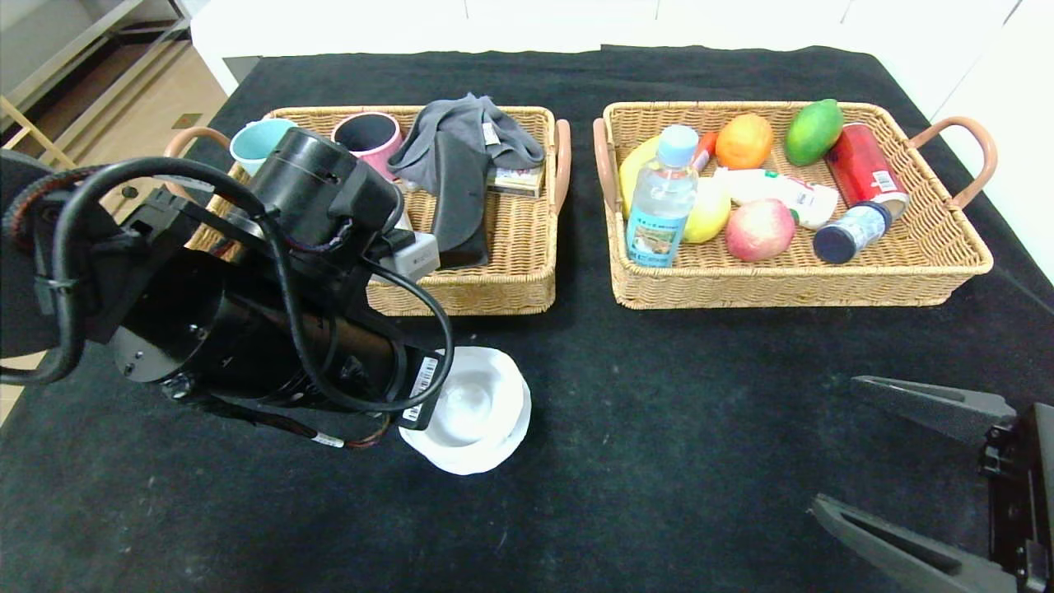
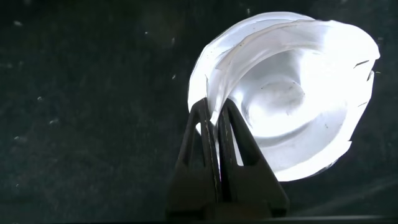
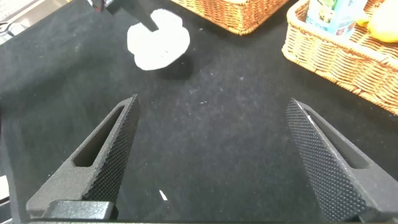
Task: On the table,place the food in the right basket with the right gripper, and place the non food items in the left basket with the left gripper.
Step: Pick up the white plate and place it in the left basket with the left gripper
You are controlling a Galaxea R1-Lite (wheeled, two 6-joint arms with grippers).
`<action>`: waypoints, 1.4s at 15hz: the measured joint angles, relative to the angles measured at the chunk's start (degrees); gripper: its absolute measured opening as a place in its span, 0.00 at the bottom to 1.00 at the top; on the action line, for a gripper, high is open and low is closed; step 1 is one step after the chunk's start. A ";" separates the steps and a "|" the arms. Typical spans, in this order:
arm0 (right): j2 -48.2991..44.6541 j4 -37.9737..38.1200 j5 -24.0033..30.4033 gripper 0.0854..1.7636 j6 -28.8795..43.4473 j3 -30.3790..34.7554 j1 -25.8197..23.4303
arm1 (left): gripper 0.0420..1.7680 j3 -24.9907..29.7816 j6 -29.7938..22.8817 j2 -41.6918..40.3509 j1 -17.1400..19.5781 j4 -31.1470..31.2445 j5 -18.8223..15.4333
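A stack of white paper bowls (image 1: pixel 473 410) is held just above the black table in front of the left basket (image 1: pixel 502 280). My left gripper (image 2: pixel 213 115) is shut on the bowls' rim (image 2: pixel 214 87); in the head view my left arm hides the fingers. The bowls also show in the right wrist view (image 3: pixel 158 40). The right basket (image 1: pixel 906 272) holds fruit, a water bottle (image 1: pixel 663 198), a red can (image 1: pixel 865 169) and other food. My right gripper (image 1: pixel 836 445) is open and empty, low at the table's front right, away from both baskets.
The left basket holds a light blue cup (image 1: pixel 251 140), a pink cup (image 1: pixel 368 136), a grey cloth (image 1: pixel 469 136) and a small box (image 1: pixel 515 179). The table's far edge meets a white wall. Wooden shelving (image 1: pixel 49 91) stands off the table's left.
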 joint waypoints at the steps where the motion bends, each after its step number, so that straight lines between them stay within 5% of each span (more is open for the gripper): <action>1: 0.05 0.02 0.00 0.97 0.02 0.00 0.00 | 0.06 0.06 -0.02 -0.74 0.09 -0.20 -0.11; 10: 0.00 -0.22 -0.09 0.97 0.02 -0.04 -0.11 | 0.06 -2.15 -2.06 -4.52 3.72 -4.94 -5.23; 15: -0.17 -0.22 -0.09 0.97 -0.02 -0.11 -0.09 | 0.06 -3.12 -4.74 -3.04 6.53 -22.83 -0.30; 21: -0.30 -0.27 -0.11 0.97 -0.02 -0.11 -0.11 | 0.06 -6.29 -5.01 2.18 8.33 -30.35 4.11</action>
